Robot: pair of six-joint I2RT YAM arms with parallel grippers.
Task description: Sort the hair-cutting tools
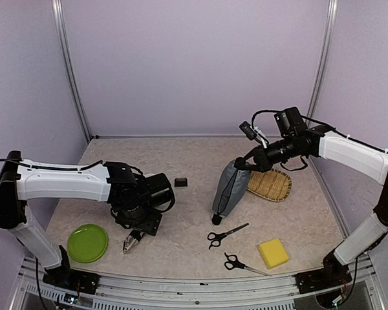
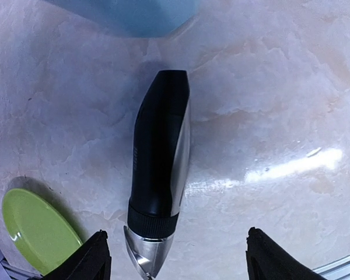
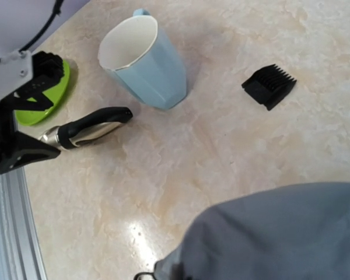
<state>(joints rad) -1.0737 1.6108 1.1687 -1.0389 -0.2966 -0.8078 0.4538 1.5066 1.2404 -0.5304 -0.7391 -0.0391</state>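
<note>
Nearest me, at the bottom of the top view, lie the nearer scissors [image 1: 244, 265] with black loop handles and thin steel blades. Just right of them is a square yellow sponge [image 1: 273, 252] with a porous look. The farther scissors [image 1: 227, 233] sit a little above them on the glossy, marble-patterned surface [image 1: 181, 219]. At lower left is a round, shiny lime-green plate [image 1: 87, 243].

My left tool [image 2: 178, 262] is spread wide, one finger on each side of the clipper [image 2: 160, 157], which lies flat between them. The clipper has a smooth black shell, a silver flank, a ridged collar and a metal tip. The faint lettering along its side is too small to read.

My right tool [image 1: 246, 165] is pressed together, pinching the top of a soft grey pouch [image 1: 229, 187] near the centre. Behind the pouch lies a woven, straw-coloured oval tray [image 1: 271, 185]. A small black block [image 3: 269, 86] with comb teeth sits well apart from the clipper. A pale blue faceted cup [image 3: 146, 64] stands just beyond the clipper's butt.
</note>
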